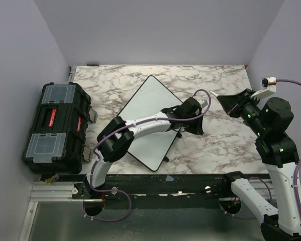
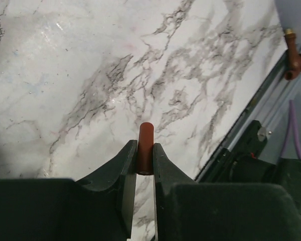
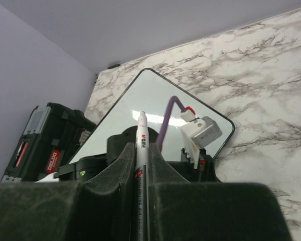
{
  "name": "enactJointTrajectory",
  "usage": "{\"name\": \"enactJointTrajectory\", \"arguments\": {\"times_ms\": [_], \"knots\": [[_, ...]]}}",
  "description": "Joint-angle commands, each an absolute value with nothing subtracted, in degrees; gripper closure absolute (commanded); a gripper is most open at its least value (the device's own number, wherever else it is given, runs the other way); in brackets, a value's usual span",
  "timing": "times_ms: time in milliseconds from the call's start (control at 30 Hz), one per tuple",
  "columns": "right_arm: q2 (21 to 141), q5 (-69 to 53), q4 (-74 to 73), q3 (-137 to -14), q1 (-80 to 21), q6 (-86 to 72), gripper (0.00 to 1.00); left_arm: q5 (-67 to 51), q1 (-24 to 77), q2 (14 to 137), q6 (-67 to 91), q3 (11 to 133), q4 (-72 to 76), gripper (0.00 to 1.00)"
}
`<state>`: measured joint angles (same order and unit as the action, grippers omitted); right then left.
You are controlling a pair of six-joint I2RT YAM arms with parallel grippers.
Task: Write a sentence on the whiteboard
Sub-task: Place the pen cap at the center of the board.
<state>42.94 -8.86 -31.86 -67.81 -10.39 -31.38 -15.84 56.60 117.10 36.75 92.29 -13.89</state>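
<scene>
The grey-veined white marble table [image 1: 226, 135] carries the large flat white whiteboard [image 1: 150, 95] with a thin black rim, lying turned corner-on near its middle. A black plastic toolbox [image 1: 55, 128] with clear lid compartments sits well to the left of the board. The left gripper [image 2: 144, 150] hangs over the marble just off the board's right corner, and the right gripper [image 3: 143, 150] is farther right of the board, aimed at it.

The right jaws are clamped on a slim white marker [image 3: 142, 135] with its tip bared. The left jaws pinch a short reddish-brown cylinder [image 2: 146, 135], which I judge to be the marker's cap. So the uncapping step looks finished and the sentence is not yet begun, since no red writing shows on the board. Next, the right arm needs to bring the tip down to the board's face, and the left arm lying across it probably needs to clear off first.

The top view gives the layout but hides what the left gripper holds. The left wrist view alone shows the cap, and the right wrist view shows the bare tip and the glossy, unmarked board.
</scene>
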Motion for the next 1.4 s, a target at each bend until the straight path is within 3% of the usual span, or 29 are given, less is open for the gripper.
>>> {"name": "enactJointTrajectory", "arguments": {"times_ms": [0, 233, 400, 767, 1167, 1367], "knots": [[40.7, -11.3, -31.6, -66.2, -10.3, -33.6, 0.99, -9.9, 57.7, 121.5, 33.8, 96.3, -17.9, 1.0], [37.2, -13.7, -29.6, -61.5, -10.3, -36.0, 0.99, -7.8, 58.1, 125.0, 33.0, 97.9, -17.9, 1.0], [36.4, -14.3, -28.0, -59.8, -10.2, -37.4, 0.99, -6.0, 58.3, 126.7, 31.8, 99.6, -19.0, 0.9], [36.8, -13.1, -29.5, -60.6, -10.3, -36.5, 0.99, -7.1, 58.3, 129.3, 30.5, 101.8, -18.4, 0.84], [37.3, -13.5, -30.4, -60.9, -10.3, -35.8, 0.99, -9.3, 58.3, 128.7, 30.0, 101.1, -16.6, 0.48], [37.3, -13.6, -31.0, -61.7, -10.3, -35.0, 0.99, -10.9, 58.4, 123.3, 28.8, 97.5, -15.1, 0.39]]}}
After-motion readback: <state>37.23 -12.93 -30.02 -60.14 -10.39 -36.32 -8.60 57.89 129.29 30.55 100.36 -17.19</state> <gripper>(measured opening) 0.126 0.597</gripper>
